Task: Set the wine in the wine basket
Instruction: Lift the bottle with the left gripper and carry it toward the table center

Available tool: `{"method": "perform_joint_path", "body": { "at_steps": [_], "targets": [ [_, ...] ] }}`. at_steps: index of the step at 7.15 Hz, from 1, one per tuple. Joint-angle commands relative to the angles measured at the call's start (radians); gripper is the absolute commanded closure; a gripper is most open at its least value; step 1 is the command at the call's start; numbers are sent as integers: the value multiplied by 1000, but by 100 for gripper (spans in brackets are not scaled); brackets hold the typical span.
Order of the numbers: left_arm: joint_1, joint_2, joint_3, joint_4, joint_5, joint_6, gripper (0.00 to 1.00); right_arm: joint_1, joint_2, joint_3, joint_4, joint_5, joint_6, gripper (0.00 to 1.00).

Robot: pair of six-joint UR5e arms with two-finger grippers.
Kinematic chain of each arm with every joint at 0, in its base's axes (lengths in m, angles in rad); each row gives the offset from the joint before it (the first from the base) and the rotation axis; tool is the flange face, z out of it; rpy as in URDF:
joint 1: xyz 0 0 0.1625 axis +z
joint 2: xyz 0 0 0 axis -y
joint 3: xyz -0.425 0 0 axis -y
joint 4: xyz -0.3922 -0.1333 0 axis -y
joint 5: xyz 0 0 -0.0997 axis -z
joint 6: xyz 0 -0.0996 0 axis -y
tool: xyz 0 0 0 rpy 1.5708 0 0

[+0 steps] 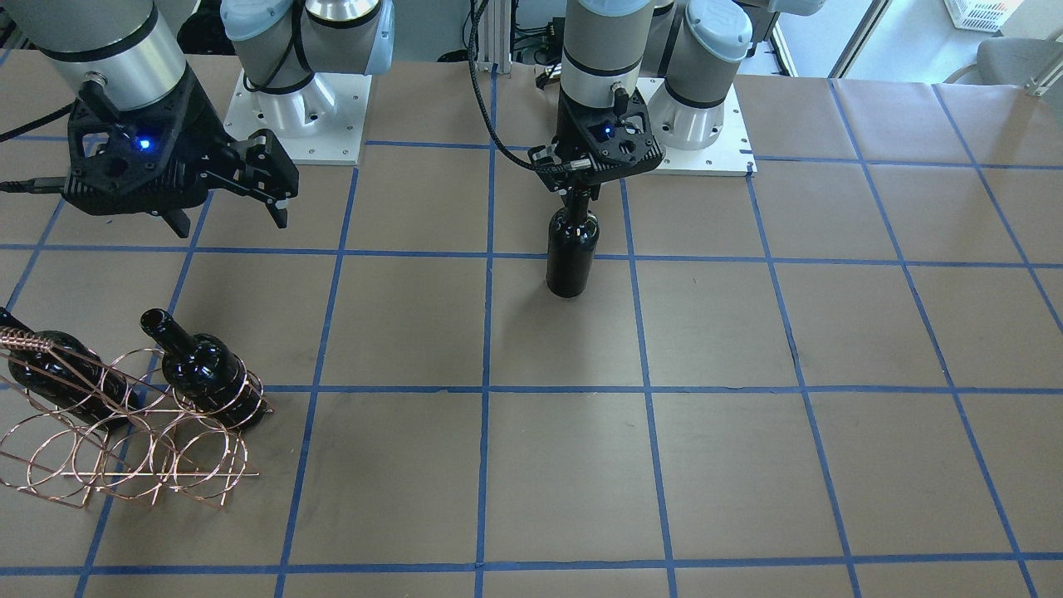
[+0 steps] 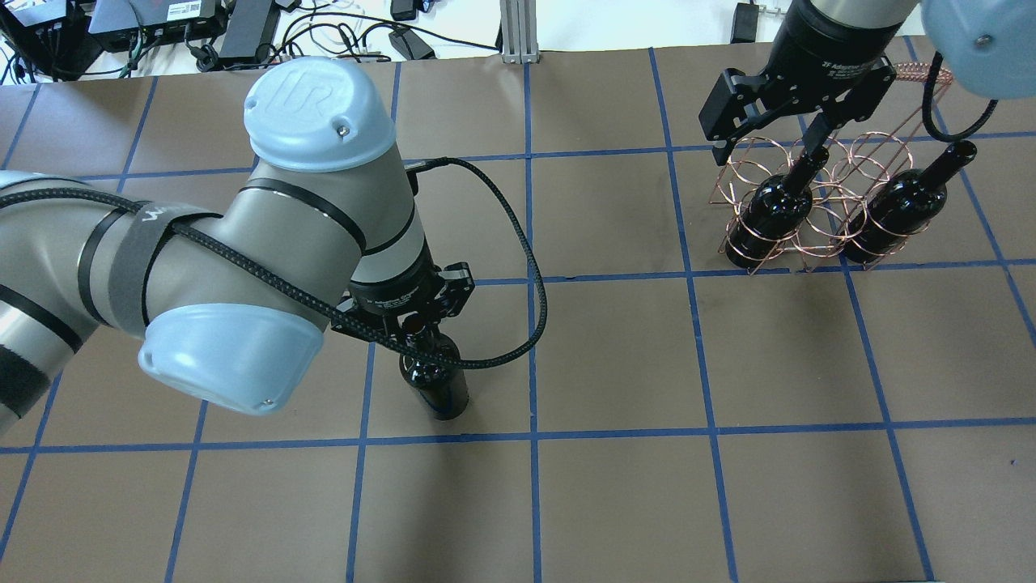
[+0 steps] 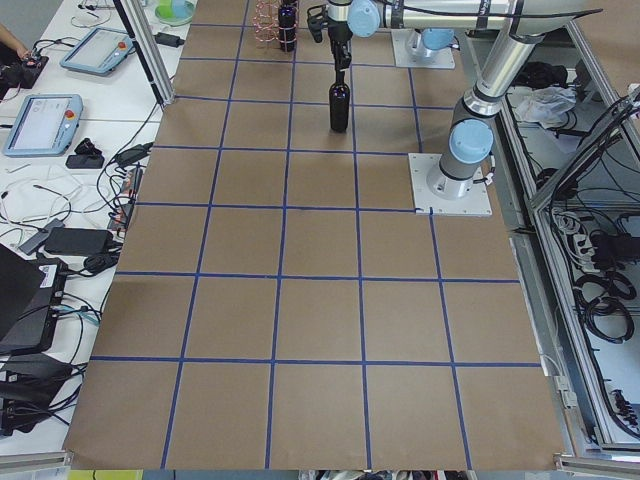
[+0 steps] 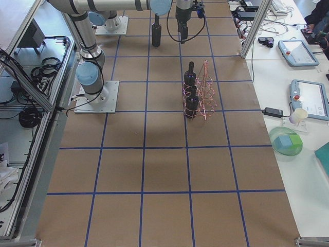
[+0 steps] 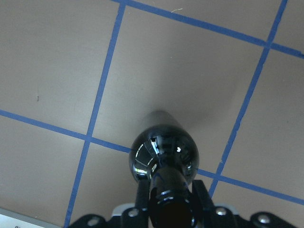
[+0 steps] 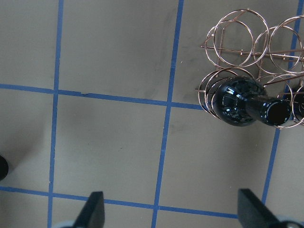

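Beneath the left hand (image 1: pixel 581 196), the wine (image 1: pixel 572 257) is upright, its neck clamped in that hand.

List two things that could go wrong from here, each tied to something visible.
The left gripper has its jaws on the wine only at the glossy neck; it might slip or swing in transit. The right gripper hangs open near the wine basket, so the arriving arm could hit it.

Glossy glass wine (image 1: pixel 571 253), copper-wire wine basket (image 1: pixel 166 475)
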Motion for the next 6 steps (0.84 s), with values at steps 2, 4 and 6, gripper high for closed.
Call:
{"method": "perform_joint_path", "body": {
  "at_steps": [2, 4, 6],
  "targets": [
    [1, -14, -2, 21, -2, 1, 100, 0, 3, 1, 8, -3, -10, 0],
    [1, -20, -2, 20, 1, 11, 75, 0, 4, 4, 7, 1, -7, 0],
    [1, -23, 1, 20, -2, -6, 26, 3, -1, 4, 5, -4, -10, 0]
  ]
}}
